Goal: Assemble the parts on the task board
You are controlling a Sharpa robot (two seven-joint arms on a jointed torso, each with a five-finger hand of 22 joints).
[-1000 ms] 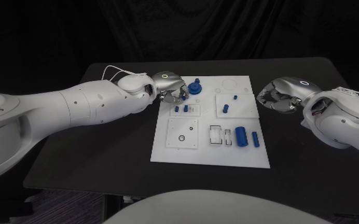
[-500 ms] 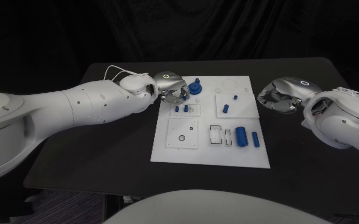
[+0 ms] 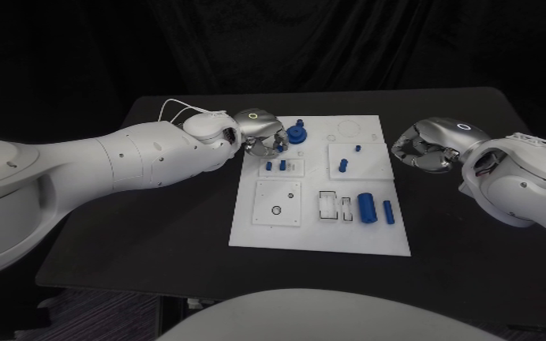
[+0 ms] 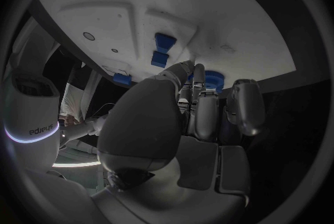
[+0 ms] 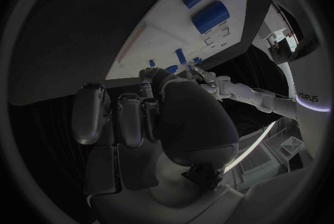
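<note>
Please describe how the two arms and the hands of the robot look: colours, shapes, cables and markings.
Both arms are thick, rounded, glossy white shells. The left arm carries a thin white cable looped near its wrist. Each ends in a silver metallic hand, left hand and right hand, with a domed back bearing a small glowing ring mark. The fingers are grey, blocky and segmented.

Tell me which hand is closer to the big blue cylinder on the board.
The right hand. It hovers beside the board's right edge, just beyond the cylinder. The left hand is at the board's far left corner.
</note>
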